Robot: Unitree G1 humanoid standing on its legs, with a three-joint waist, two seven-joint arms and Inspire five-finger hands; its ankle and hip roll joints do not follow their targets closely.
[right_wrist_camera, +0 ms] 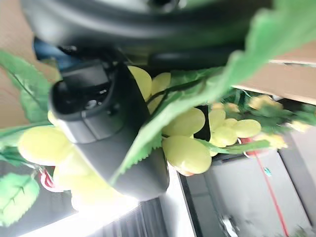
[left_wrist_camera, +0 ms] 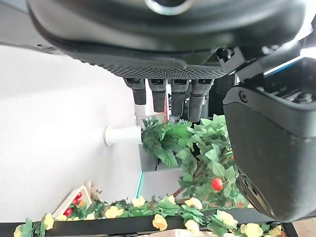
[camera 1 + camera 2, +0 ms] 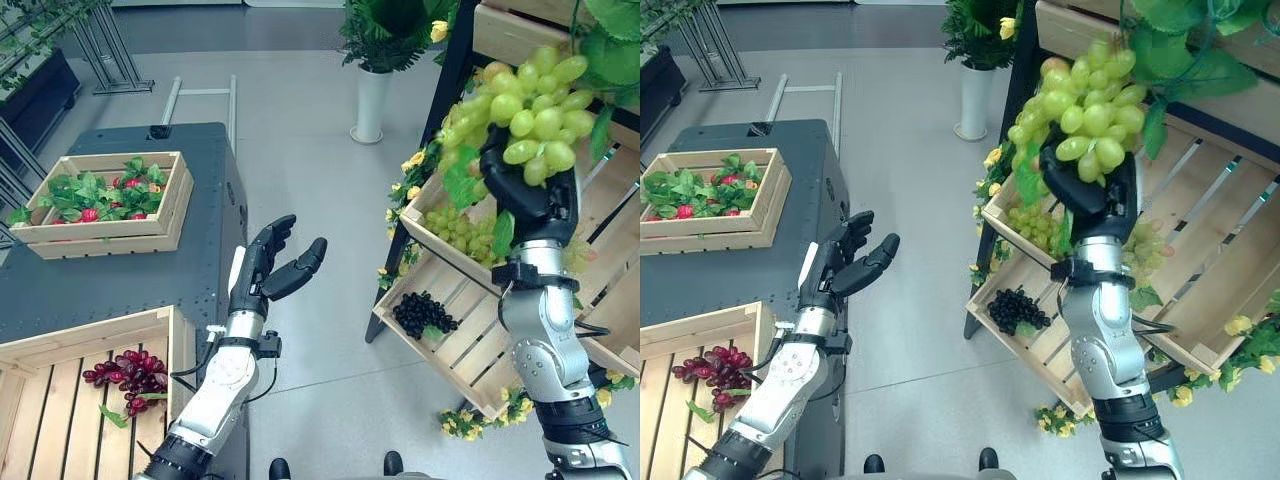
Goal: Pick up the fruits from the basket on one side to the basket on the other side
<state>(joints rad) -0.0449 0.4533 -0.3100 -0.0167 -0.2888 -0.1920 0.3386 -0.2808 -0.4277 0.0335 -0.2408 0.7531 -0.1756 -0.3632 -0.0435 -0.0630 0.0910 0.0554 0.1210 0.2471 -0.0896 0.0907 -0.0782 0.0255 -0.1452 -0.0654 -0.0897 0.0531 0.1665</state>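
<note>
Up at the upper right of the frame, the right hand (image 3: 535, 205) grasps one bunch of green grapes (image 3: 525, 115), lifted above the slanted crate (image 3: 455, 345), where more green grapes lie, with one black bunch (image 3: 420, 313) in the crate below. At centre, the left hand (image 3: 265, 265) is held out nearly level, fingers open. One red bunch (image 3: 128, 377) lies in the lower-left crate (image 3: 100, 335).

No words, labels, numbers or signs can be read anywhere — not on the wooden crates (image 3: 455, 345) of the fruit stand, not on the dark table (image 3: 200, 260) left of that stand, and not on the white vase (image 3: 369, 104) behind it.
</note>
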